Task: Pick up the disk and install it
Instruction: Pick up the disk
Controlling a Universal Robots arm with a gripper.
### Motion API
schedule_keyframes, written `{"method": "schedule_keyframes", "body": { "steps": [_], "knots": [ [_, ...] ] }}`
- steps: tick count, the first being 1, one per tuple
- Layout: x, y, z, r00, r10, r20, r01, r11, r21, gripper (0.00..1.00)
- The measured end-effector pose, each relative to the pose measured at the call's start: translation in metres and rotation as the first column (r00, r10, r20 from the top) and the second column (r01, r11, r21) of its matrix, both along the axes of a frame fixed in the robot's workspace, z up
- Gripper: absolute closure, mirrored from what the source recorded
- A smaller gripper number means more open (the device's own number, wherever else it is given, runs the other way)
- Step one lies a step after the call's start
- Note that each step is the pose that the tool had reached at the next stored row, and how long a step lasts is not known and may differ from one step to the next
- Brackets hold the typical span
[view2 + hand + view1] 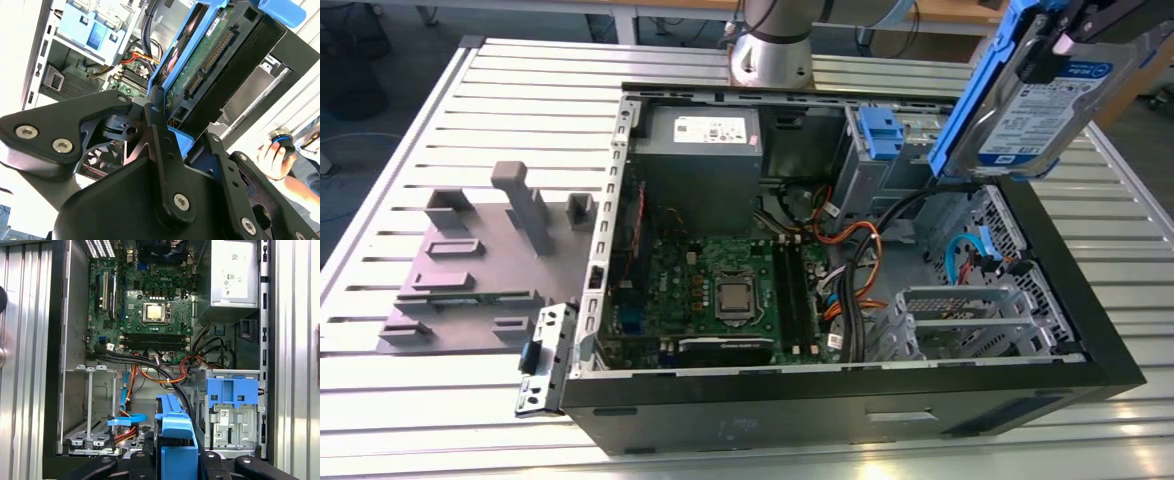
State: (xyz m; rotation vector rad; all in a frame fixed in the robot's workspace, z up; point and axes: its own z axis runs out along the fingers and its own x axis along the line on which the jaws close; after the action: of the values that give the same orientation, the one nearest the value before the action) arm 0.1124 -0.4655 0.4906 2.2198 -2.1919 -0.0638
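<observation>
The disk (pixel 1034 105), a silver hard drive with a white-and-blue label in a blue carrier, hangs tilted above the far right corner of the open computer case (pixel 854 400). My gripper (pixel 1083 28) is shut on its upper end. In the second wrist view the disk (pixel 200 75) shows its green circuit side and connector, clamped between the black fingers (pixel 159 131). In the first wrist view the carrier's blue edge (pixel 175 435) stands between the fingers, above the case floor and beside the drive bay.
A blue bracket (pixel 881 130) sits on the grey drive bay (pixel 232 430). The grey power supply (pixel 700 140), motherboard (pixel 720 290) and orange and black cables (pixel 165 375) lie inside the case. A grey fixture plate (pixel 480 260) lies on the exterior view's left. A person's hand (pixel 275 155) is nearby.
</observation>
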Motion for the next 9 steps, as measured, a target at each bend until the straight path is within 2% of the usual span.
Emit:
{"method": "schedule_keyframes", "body": {
  "steps": [8,9],
  "knots": [
    [0.0000,-0.0016,0.0000,1.0000,0.000,0.0000,0.000,1.0000,0.0000,0.64],
    [0.0000,-0.0090,0.0000,1.0000,0.000,0.0000,0.000,1.0000,-0.0001,0.64]
  ]
}}
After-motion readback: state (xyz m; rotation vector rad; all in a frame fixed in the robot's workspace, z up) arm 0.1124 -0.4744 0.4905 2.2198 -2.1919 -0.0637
